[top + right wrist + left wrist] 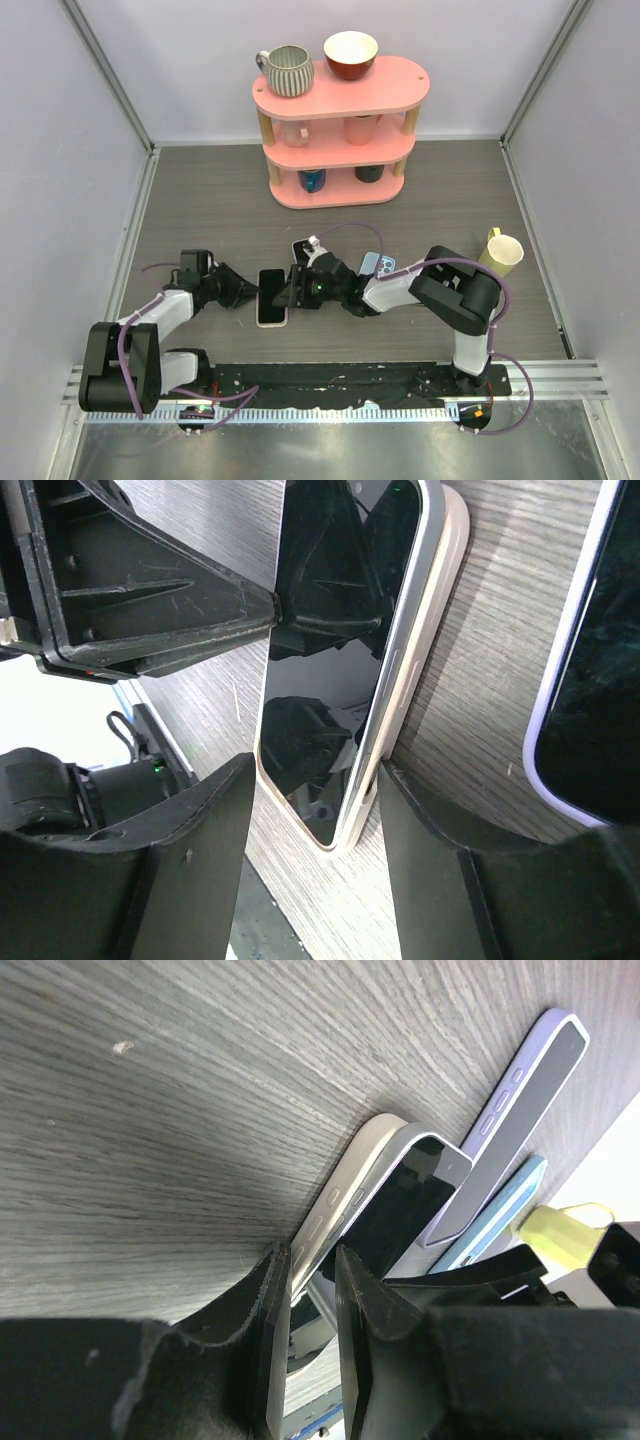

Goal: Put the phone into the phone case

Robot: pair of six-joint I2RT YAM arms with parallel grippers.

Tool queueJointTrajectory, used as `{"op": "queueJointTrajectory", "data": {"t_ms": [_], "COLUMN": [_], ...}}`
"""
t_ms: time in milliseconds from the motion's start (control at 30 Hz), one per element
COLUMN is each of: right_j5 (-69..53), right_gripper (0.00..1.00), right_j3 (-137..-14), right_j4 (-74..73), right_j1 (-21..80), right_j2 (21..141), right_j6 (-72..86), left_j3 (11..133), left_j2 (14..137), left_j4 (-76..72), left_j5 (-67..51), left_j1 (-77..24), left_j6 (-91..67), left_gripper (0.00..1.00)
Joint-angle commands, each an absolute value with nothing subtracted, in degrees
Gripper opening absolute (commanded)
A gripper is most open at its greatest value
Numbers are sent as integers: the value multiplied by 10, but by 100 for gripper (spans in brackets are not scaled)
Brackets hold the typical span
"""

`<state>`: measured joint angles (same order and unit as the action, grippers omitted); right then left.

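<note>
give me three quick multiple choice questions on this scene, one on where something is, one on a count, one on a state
1. Where is the yellow cup? A) on the shelf B) on the table, far right C) on a phone
2. How many things are on the top tier of the shelf? A) one B) two C) four
3. The phone at the cream case has its screen: A) dark, face up B) lit C) face down

Answers: 1 B, it sits on the tabletop at the right side. 2 B, a striped mug and a bowl. 3 A, black glass faces up.
</note>
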<state>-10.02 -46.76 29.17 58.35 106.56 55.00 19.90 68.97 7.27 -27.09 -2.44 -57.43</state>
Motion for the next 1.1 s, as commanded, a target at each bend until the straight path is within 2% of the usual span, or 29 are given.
{"op": "queueJointTrajectory", "data": {"t_ms": [0,300,433,533,600,767,867,1000,1067], "right_j5": [-153,-114,-71,-45,-32,-10,-18,15,11], "right_gripper": [57,57,56,56,56,56,55,55,55], "right_j3": [-478,-447,-442,-447,-457,-464,-486,-515,-518], "right_j4": [519,550,462,390,342,306,294,234,235], "right_j1": [584,571,569,569,570,572,573,584,585], "right_j2": [1075,1076,1053,1036,1033,1038,1057,1067,1071], "right_j6": [623,674,666,652,643,626,605,565,561], "left_j3": [167,153,156,163,168,192,205,206,203], "left_j2": [698,686,666,645,633,594,596,618,628], "left_j4": [62,57,89,117,131,188,212,207,196], "left_j5": [-366,-373,-353,-329,-310,-265,-238,-233,-234], "left_j1": [-41,-40,-40,-40,-40,-40,-40,-40,-41], "left_j6": [-619,-630,-621,-613,-611,-590,-573,-567,-566], "left_gripper": [25,22,22,27,34,41,48,48,42]}}
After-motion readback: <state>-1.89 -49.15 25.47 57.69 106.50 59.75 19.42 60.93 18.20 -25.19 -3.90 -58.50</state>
